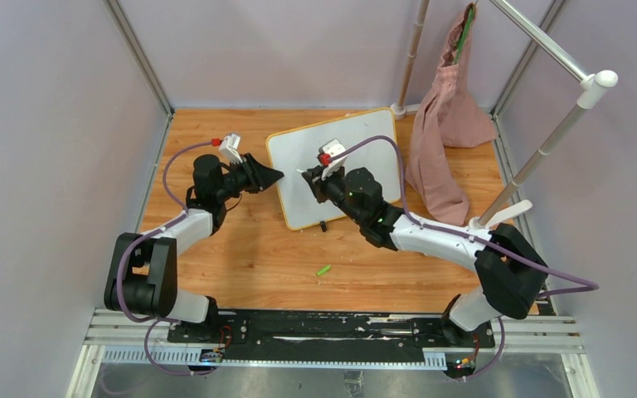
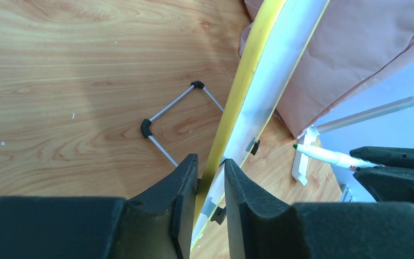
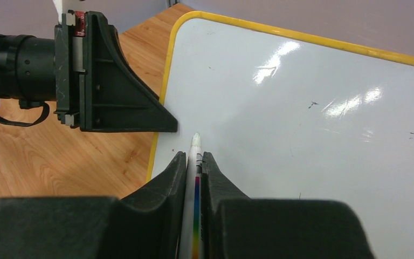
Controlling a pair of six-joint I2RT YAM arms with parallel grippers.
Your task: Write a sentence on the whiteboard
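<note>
Beside the whiteboard (image 1: 299, 149), pink cloth (image 1: 444, 133) drapes onto the table (image 1: 249, 257).

The whiteboard (image 1: 294, 166) is white with a yellow frame, the marker (image 3: 195, 162) white with a rainbow stripe, the bench (image 1: 257, 249) light woodgrain, the cloth (image 1: 444, 124) pink.
</note>
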